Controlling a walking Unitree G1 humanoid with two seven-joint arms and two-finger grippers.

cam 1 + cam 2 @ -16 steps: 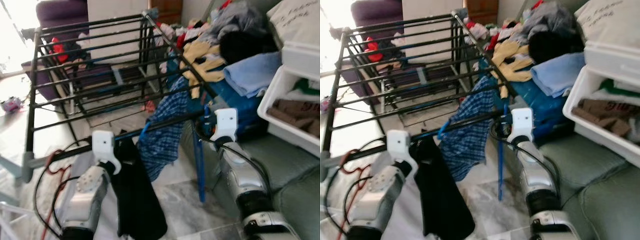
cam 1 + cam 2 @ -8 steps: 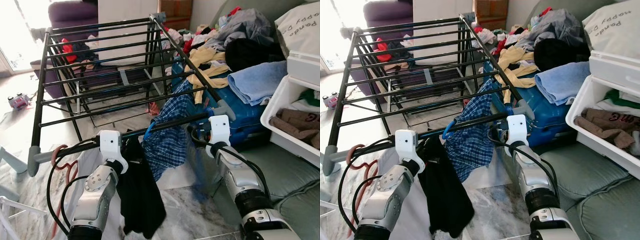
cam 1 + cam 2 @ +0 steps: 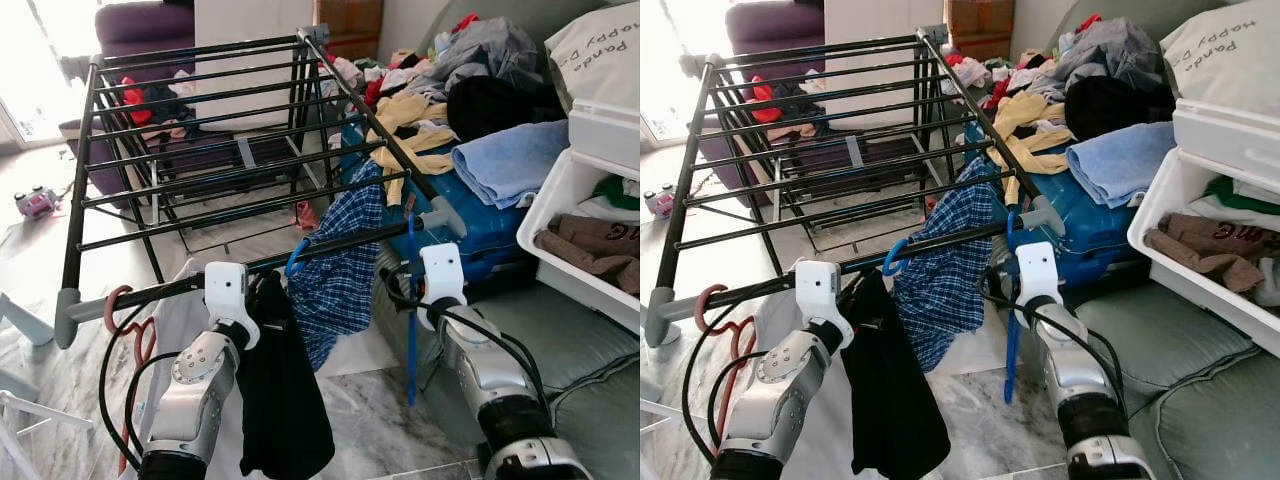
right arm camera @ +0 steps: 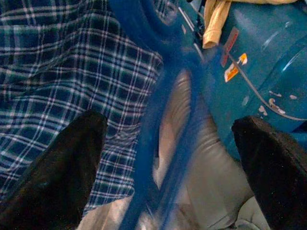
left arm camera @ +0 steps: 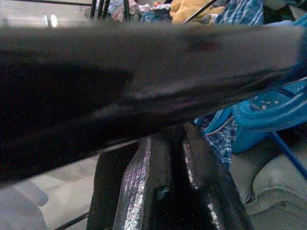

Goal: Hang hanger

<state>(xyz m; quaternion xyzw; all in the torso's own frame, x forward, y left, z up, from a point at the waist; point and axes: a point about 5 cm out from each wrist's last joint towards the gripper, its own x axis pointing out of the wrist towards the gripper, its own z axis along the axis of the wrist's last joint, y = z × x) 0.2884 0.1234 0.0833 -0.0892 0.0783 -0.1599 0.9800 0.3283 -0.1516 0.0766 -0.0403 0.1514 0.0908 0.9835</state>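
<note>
The blue hanger (image 3: 1012, 300) hangs from the drying rack's front rail (image 3: 940, 244), beside the plaid shirt (image 3: 945, 265). In the right wrist view it blurs between the right gripper's (image 4: 177, 143) parted fingers (image 4: 62, 158). The left gripper (image 5: 172, 177), fingers together, sits under the rail by a black garment (image 3: 885, 400). A blue suitcase (image 3: 1090, 225) stands behind
</note>
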